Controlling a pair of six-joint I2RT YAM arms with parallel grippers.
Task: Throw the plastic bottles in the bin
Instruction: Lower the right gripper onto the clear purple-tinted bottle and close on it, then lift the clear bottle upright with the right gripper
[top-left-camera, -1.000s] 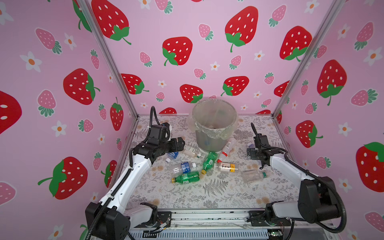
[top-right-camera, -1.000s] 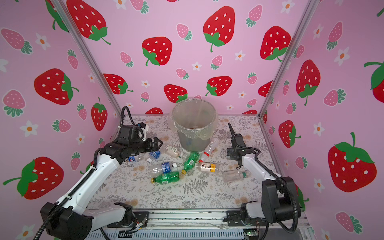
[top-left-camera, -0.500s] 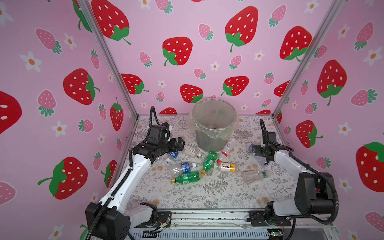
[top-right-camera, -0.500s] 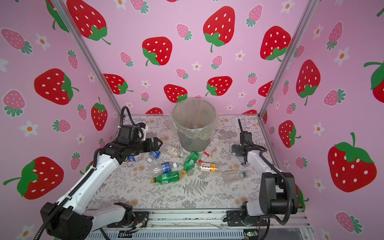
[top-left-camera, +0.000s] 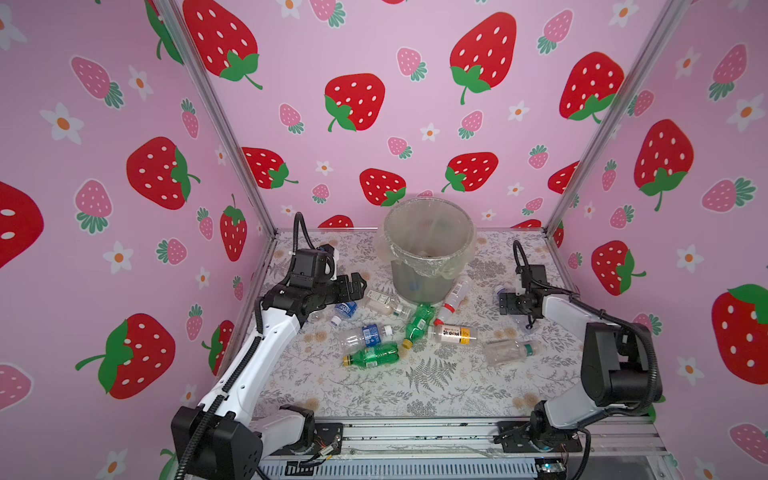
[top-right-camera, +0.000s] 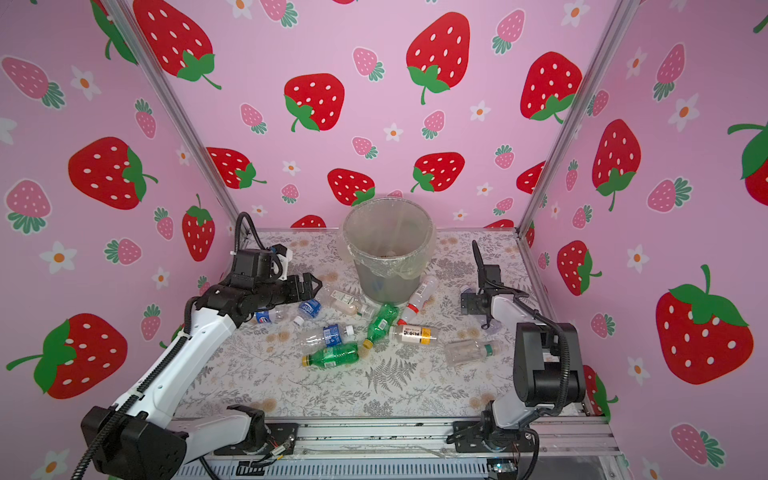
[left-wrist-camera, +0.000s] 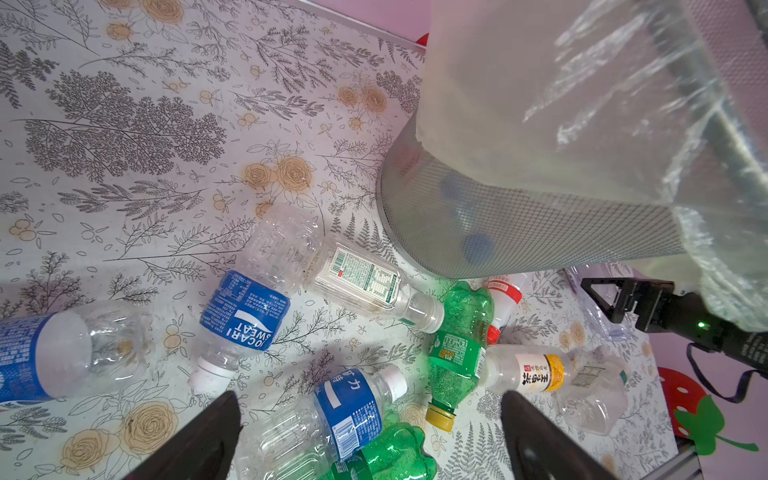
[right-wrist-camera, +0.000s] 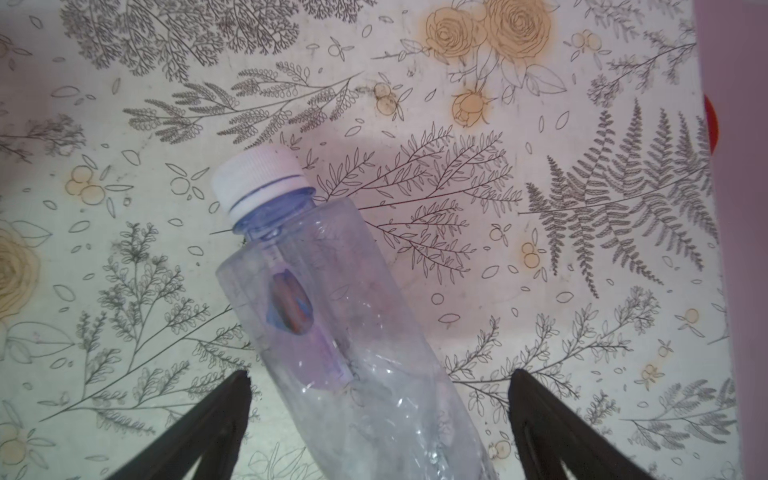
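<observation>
Several plastic bottles lie on the floral table in front of the bin. They include two green ones, a clear blue-labelled one and a whitish yellow-labelled one. My left gripper hovers open above the pile's left side, holding nothing. My right gripper points down, open, astride a clear white-capped bottle near the right wall. Its fingers stand on either side of this bottle without touching it.
A crushed clear bottle with a green cap lies right of the pile. A red-capped bottle leans at the bin's foot. Pink strawberry walls enclose the table on three sides, and the right wall is close to my right gripper.
My right arm has swung toward the right wall and tipped its gripper down over the clear bottle. The left arm and the pile have not moved.
</observation>
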